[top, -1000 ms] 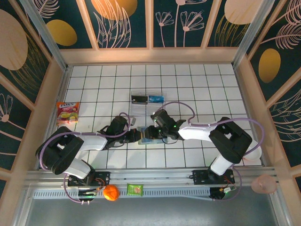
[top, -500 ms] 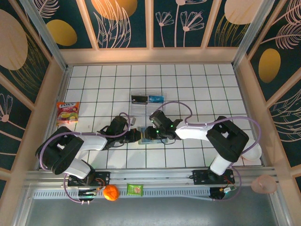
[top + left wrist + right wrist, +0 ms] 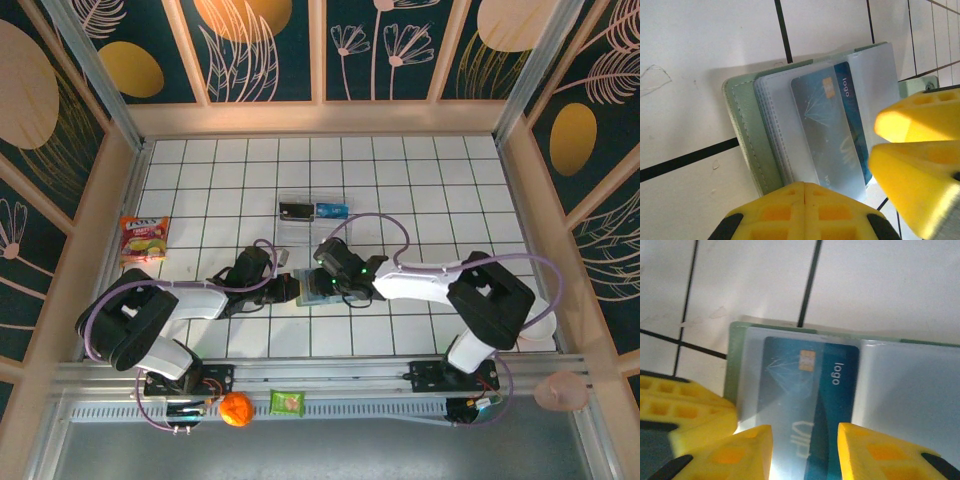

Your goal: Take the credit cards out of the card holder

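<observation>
The card holder [image 3: 742, 135] lies open on the tiled table, grey-green rim outward, with a blue credit card [image 3: 832, 135] under its translucent pocket. My left gripper [image 3: 805, 187] is shut, its tip resting on the holder's near edge with nothing between the fingers. My right gripper [image 3: 805, 442] is open, its two yellow fingers standing either side of the lower end of the blue card [image 3: 840, 390]. In the top view both grippers meet over the holder [image 3: 310, 297], the left gripper [image 3: 292, 290] from the left and the right gripper [image 3: 324, 288] from the right.
A clear plastic tray [image 3: 313, 200] behind the holder holds a dark card and a blue card. A snack packet [image 3: 143, 238] lies at the far left. An orange [image 3: 236, 409] and a green packet [image 3: 287, 402] sit on the front rail.
My right gripper has shifted slightly left over the holder and its jaws have widened a little. The left arm has stayed still.
</observation>
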`<state>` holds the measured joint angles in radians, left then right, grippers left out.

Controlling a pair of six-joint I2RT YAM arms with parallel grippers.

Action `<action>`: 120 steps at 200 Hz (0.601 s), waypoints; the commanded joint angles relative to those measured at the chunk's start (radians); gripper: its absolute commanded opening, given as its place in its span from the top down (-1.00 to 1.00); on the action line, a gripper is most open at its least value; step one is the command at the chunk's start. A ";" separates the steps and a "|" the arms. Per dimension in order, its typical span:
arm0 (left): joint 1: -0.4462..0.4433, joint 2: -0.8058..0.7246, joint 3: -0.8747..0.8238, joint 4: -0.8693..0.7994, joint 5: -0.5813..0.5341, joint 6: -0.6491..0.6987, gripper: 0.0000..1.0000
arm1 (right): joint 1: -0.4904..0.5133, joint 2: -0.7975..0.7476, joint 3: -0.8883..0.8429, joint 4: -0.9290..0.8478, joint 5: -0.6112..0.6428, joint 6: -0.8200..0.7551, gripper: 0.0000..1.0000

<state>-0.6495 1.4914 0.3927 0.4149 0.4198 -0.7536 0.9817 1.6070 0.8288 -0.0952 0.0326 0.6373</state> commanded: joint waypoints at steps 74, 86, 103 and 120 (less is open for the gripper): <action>-0.019 -0.159 0.102 -0.164 -0.031 0.071 1.00 | -0.114 -0.168 -0.079 0.047 -0.162 -0.069 0.50; -0.041 -0.116 0.130 -0.160 -0.026 0.074 1.00 | -0.133 -0.166 -0.083 0.053 -0.187 -0.068 0.52; -0.062 -0.055 0.149 -0.128 -0.024 0.062 1.00 | -0.156 -0.166 -0.092 0.062 -0.209 -0.058 0.52; -0.062 -0.019 0.156 -0.115 -0.048 0.064 1.00 | -0.158 -0.168 -0.100 0.064 -0.215 -0.058 0.52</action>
<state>-0.7044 1.4208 0.5343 0.2951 0.3923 -0.7071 0.8345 1.4559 0.7517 -0.0525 -0.1303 0.5850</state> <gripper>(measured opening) 0.051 0.240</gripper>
